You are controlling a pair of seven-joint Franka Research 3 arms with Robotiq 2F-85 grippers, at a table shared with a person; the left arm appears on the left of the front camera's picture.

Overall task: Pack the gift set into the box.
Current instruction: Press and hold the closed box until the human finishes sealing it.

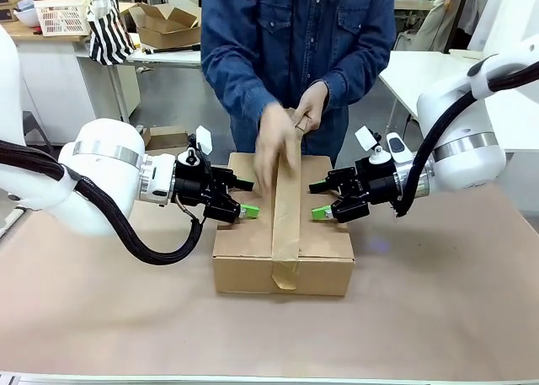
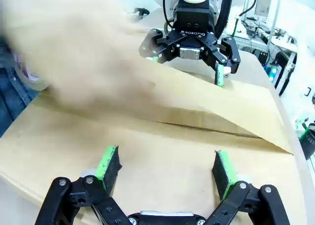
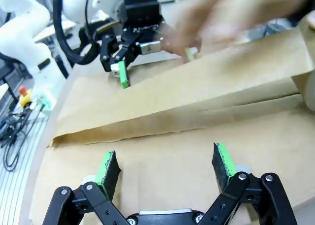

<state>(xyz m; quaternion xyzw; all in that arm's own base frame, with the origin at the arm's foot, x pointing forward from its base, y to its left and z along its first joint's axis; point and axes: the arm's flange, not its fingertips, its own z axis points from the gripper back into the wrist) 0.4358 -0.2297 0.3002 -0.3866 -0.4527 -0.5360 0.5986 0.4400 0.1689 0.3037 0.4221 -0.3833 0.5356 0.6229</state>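
On the left, the left gripper (image 1: 238, 201) sits at the left edge of the large plain brown corrugated cardboard box (image 1: 244, 242), green pads down on the box top, jaws spread wide with nothing between them; the left wrist view shows both pads (image 2: 109, 164) resting on bare cardboard. The box stands in the middle of the tan-covered table (image 1: 101, 318), flaps folded shut. Down its centre seam runs a long strip of brown paper tape (image 1: 286, 216), stuck over the near edge and lifting off the top toward the far side. Above it, the person's hand (image 1: 274, 145) sweeps along the tape, blurred, while the other hand (image 1: 310, 107) holds the tape end up at the far side. The gift set is not to be seen; the box is closed over its inside. On the right, the right gripper (image 1: 327, 201) mirrors its partner at the box's right edge, fingers (image 3: 222, 161) parted wide on the cardboard, holding nothing.
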